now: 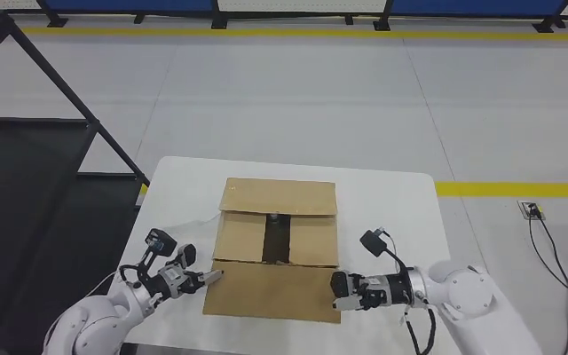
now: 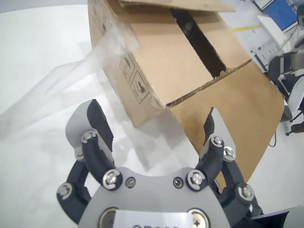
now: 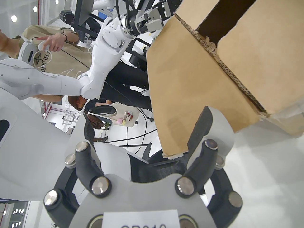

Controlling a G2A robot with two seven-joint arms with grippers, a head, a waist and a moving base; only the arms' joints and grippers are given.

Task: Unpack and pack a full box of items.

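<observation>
1 cardboard box (image 1: 277, 240) sits in the middle of the white worktop (image 1: 177, 186), nearer its far edge than its near edge. Its long axis runs side to side, parallel to that near edge, and its opening faces up. Of the 2 outer flaps, the far flap (image 1: 280, 197) leans inward over the inner flaps and the near flap (image 1: 271, 288) is folded outward toward the robot. The 2 inner flaps lie down over the top, with a dark gap (image 1: 276, 238) between them that runs from far to near, across the short way. A loose strip of clear tape (image 2: 71, 77) trails off the box's left side onto the worktop. The left gripper (image 1: 209, 277) hangs just beside the left corner of the near flap, with its jaws apart and nothing between them. The right gripper (image 1: 339, 291) is at the flap's right corner, jaws also apart, and in the right wrist view the flap's corner lies close against 1 finger. The box is probably stiff in its walls but bendy at the flaps, and if it is full it should be too heavy to lift by a flap without tearing the creases. The inner flaps look like the best place to take hold, each pinched by its free edge along the gap and folded back toward its own side. The torn, frayed cardboard at the near end of the gap could snag a finger.
</observation>
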